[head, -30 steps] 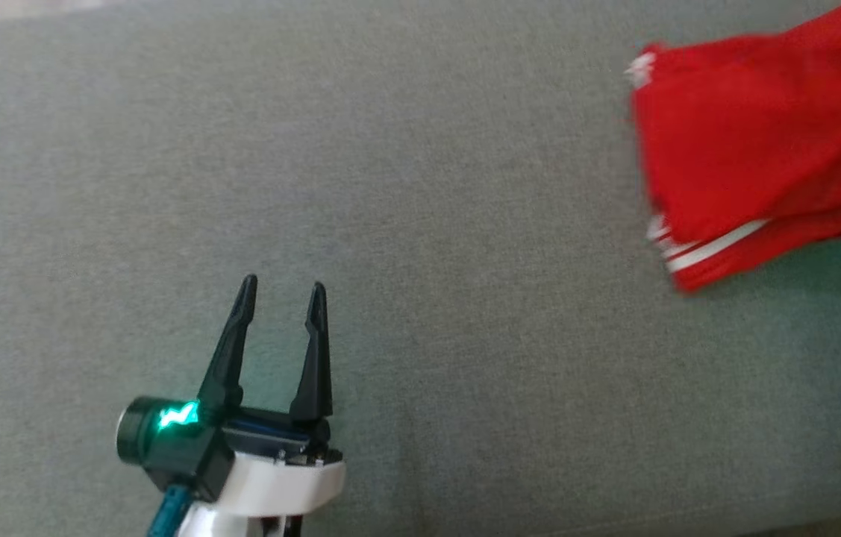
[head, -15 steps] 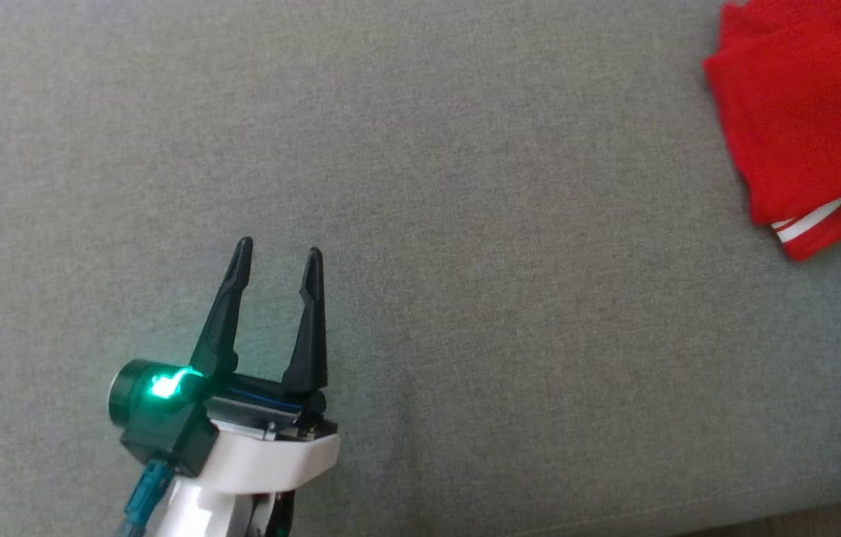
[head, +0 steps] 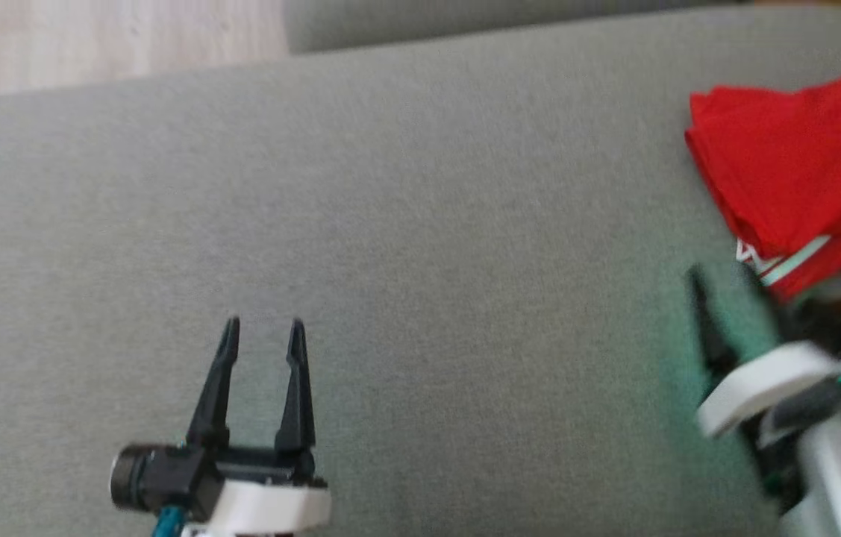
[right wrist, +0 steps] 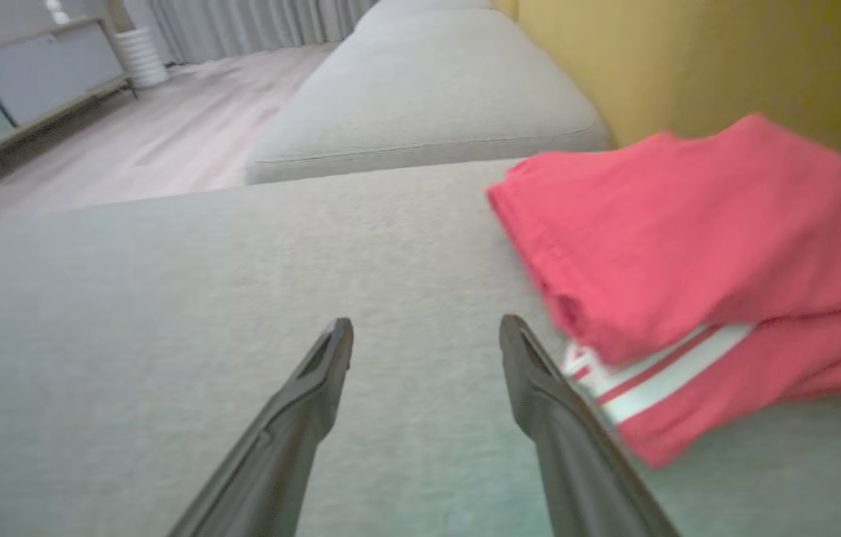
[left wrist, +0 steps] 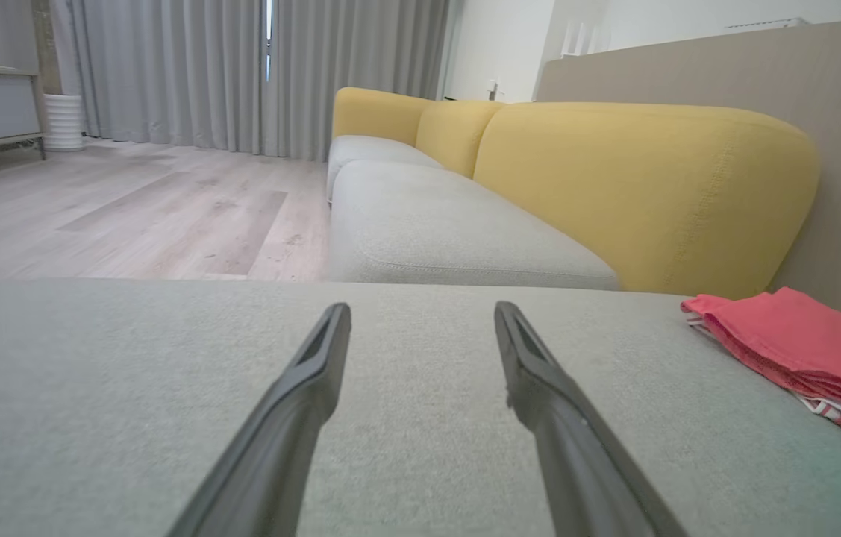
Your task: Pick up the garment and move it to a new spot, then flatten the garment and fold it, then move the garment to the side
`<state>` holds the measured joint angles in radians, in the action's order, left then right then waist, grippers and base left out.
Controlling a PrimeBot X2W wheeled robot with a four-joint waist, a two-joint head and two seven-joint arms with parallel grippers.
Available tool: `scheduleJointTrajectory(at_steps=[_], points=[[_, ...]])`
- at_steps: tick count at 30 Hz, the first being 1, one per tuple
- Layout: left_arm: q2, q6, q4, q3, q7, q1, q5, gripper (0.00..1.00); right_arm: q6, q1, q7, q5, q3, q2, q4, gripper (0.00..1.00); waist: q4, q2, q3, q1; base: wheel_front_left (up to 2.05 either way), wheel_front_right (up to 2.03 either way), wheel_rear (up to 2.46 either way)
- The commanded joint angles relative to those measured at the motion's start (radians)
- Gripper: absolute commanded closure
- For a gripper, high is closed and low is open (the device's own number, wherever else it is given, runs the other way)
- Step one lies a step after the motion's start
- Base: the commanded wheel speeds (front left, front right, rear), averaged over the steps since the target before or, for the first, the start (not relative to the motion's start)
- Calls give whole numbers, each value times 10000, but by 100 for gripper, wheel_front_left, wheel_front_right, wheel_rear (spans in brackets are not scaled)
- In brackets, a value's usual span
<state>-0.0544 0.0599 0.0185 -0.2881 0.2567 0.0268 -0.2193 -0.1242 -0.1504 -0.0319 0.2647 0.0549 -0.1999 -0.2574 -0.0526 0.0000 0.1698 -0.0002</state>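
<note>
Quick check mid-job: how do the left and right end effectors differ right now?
The left end effector hovers over bare grey cushion, well away from the red garment; the right end effector sits close beside the garment's striped edge. In the head view the left end effector is sharp, while the right end effector is blurred. Shared: both are open and hold nothing.
</note>
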Motion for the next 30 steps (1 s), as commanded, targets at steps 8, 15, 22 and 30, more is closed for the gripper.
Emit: scheduleJointTrajectory(at_steps=[8,15,22,30], points=[[41,293,-68,514,51,602,-140,0,-65,453,2268,-123,1334,859,-816,0,670,0,-1493,2,0,0,0],[41,533,-85,706,51,1052,-37,0,-65,1075,2924,-618,1024,1236,-617,0,1093,0,-2178,2,0,0,0],[21,396,-270,873,51,1419,442,0,-65,2481,2934,-1080,246,1439,844,0,1397,0,-2513,2,0,0,0],[33,211,-404,1233,51,1930,559,0,-65,3257,2936,-1222,-119,1492,1215,0,1353,0,-2663,2,0,0,0]])
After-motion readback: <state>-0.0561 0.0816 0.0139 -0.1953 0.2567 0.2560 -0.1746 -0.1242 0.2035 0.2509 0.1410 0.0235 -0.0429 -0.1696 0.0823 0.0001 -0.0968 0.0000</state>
